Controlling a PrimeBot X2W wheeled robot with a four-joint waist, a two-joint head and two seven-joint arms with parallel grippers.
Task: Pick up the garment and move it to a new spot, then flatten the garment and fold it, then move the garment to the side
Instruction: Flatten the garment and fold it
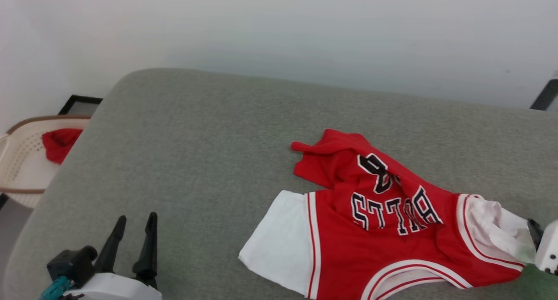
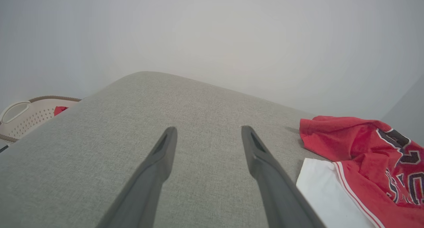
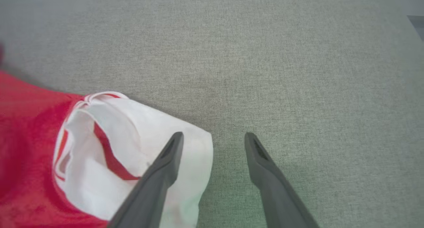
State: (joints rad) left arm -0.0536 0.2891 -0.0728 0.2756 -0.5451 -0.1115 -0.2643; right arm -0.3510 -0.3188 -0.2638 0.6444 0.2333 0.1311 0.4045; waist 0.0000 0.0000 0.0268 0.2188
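The garment [image 1: 375, 221], a red jersey with white sleeves and black "BULLS" lettering, lies crumpled on the grey surface [image 1: 196, 160] at the right. My right gripper [image 3: 213, 138] hangs open over the edge of its white sleeve [image 3: 139, 148], one finger above the cloth, the other above bare surface, nothing held. The right wrist [image 1: 547, 247] peeks in at the head view's right edge. My left gripper [image 1: 136, 223] stands open at the lower left, well clear of the garment [image 2: 364, 155].
A cream laundry basket [image 1: 17, 160] with a small plain red cloth [image 1: 59, 143] sits off the surface's left edge. A pale wall rises behind. Dark frames [image 1: 80, 103] stand at the far left and far right.
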